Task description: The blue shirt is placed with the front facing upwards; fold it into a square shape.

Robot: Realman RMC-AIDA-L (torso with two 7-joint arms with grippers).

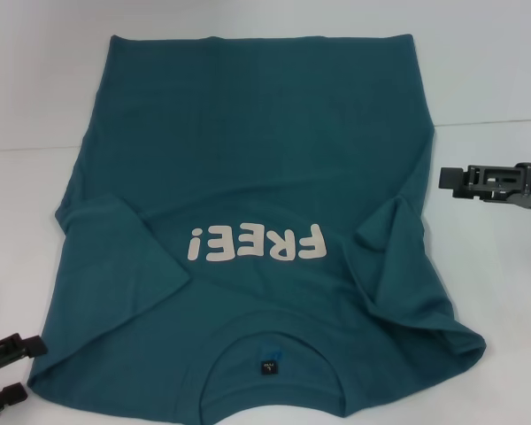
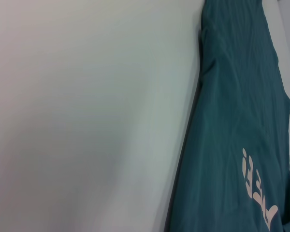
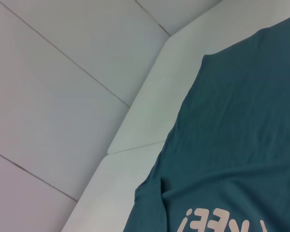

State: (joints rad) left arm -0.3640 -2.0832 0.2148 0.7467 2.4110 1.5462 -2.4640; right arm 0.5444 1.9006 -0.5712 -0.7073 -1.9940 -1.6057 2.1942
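The blue shirt (image 1: 257, 168) lies spread on the white table (image 1: 496, 292), front up, with the white "FREE!" print (image 1: 255, 243) in its middle and the neck with its dark label (image 1: 267, 365) nearest me. Both sleeves (image 1: 115, 235) lie turned in over the body, and the right one is bunched. My left gripper (image 1: 11, 372) rests open at the near left, just off the shirt's shoulder corner. My right gripper (image 1: 460, 180) hovers off the shirt's right edge, touching nothing. Both wrist views show the shirt (image 2: 232, 121) (image 3: 232, 145) but no fingers.
Bare white table top (image 2: 87, 121) runs along both long sides of the shirt. The right wrist view shows the table's far edge (image 3: 145, 106) and a tiled floor (image 3: 63, 72) beyond it.
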